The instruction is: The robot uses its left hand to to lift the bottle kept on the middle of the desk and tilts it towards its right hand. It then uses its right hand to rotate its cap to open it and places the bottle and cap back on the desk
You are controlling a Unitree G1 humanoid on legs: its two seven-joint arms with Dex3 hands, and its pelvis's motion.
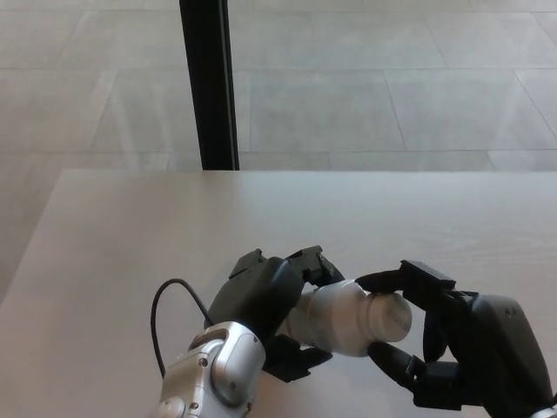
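Pale wood desk lay beneath work. Left hand clamped white bottle, lifted, tilted rightward. Right hand pinched cap, thumb below. Twist wanted firm pinch, steady left hold, turning about bottle's axis.

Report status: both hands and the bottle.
Left hand shut on white bottle, tilted toward the right. Right hand fingers on the cap. Cap still on. Desk unobstructed.
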